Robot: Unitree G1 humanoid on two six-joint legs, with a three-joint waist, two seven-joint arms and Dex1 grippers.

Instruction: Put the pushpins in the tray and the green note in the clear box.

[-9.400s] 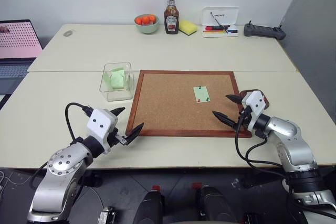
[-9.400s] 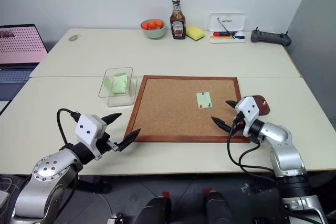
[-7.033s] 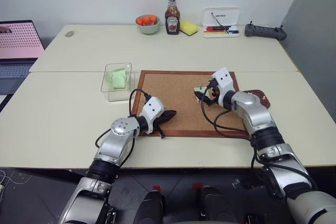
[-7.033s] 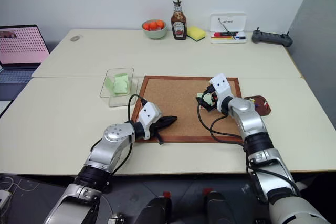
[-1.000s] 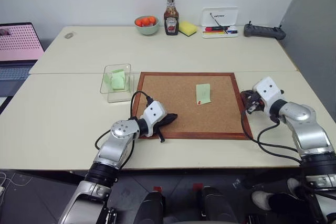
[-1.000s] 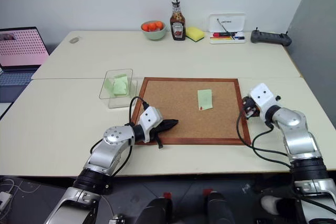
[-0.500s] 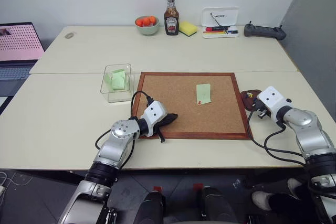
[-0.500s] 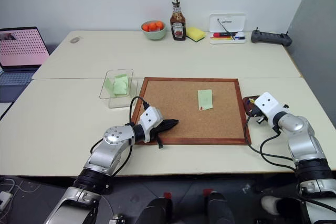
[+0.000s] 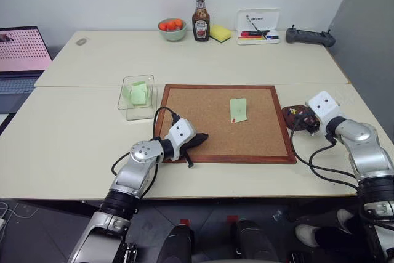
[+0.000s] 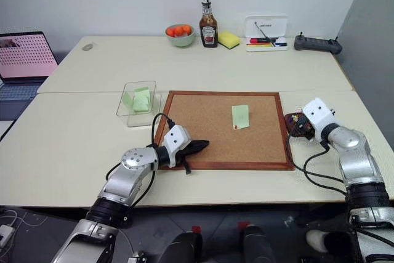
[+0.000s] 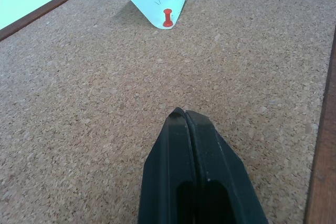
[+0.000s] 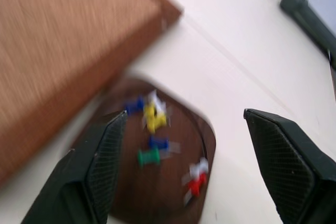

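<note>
- Nearest, the left gripper lies low over the near left part of the corkboard, its jaws pressed together with nothing between them.
- On the right, the right gripper hangs over the tray, jaws spread wide apart and empty.
- That tray is a small dark reddish-brown dish on the tabletop, just beside the corkboard's right frame; the head views show it at.
- Inside it lie several pushpins: blue, yellow, green, white and red ones, loosely scattered.
- Further in, the green note sits on the right half of the corkboard, well apart from both grippers.
- One red pushpin stands at the note's near lower corner, and that corner curls slightly up from the cork.
- Off the corkboard's far left corner stands the clear box, close to the frame, with pale green slips of paper already in it.
- A laptop with a pink screen shows at the tabletop's left edge.
- Along the far edge stand a green bowl of oranges, a ketchup bottle, a yellow sponge, a white tray of markers and a dark handheld controller.
</note>
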